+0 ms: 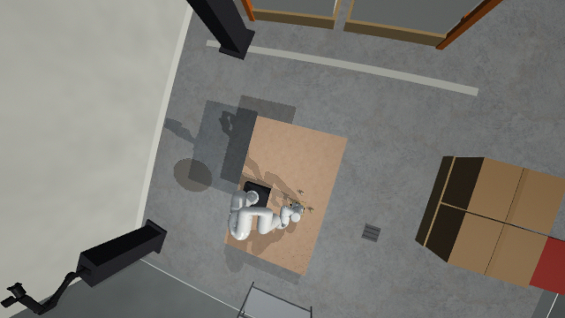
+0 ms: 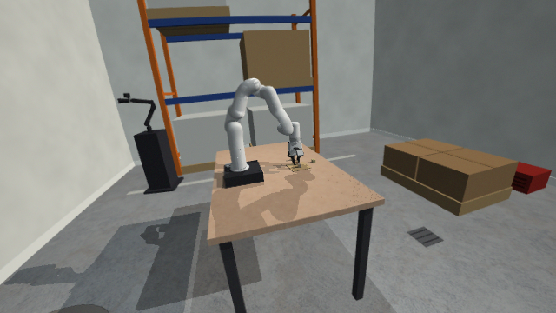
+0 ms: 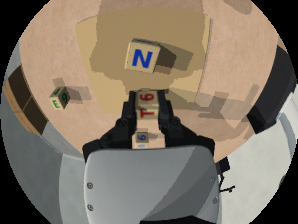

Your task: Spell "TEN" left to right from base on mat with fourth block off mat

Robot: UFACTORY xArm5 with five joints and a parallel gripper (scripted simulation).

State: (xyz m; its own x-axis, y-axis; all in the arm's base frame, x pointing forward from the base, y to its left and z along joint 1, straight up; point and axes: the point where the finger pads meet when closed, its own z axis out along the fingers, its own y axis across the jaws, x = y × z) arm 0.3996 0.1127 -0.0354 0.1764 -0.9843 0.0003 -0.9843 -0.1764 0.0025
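My gripper (image 3: 146,99) (image 2: 296,163) is shut on a wooden block (image 3: 146,113) with a red T and a red 6 on two visible faces. The held block is near the lower edge of the tan mat (image 3: 95,40) in the wrist view; I cannot tell if it touches down. A block with a blue letter that reads as N (image 3: 142,56) lies on the mat, slightly turned. A block with green characters, one like an E (image 3: 59,98) (image 1: 312,210) (image 2: 313,161), lies off the mat. A block with a blue 6 (image 3: 142,138) (image 1: 301,192) lies off the mat below the held block in the wrist view.
The wooden table (image 1: 305,150) (image 2: 269,204) carries everything. The black robot base (image 1: 263,193) (image 2: 244,175) stands on the side of the mat opposite the green-lettered block. Arm shadows fall across the mat and table. Shelving and cardboard boxes (image 2: 447,165) stand away from the table.
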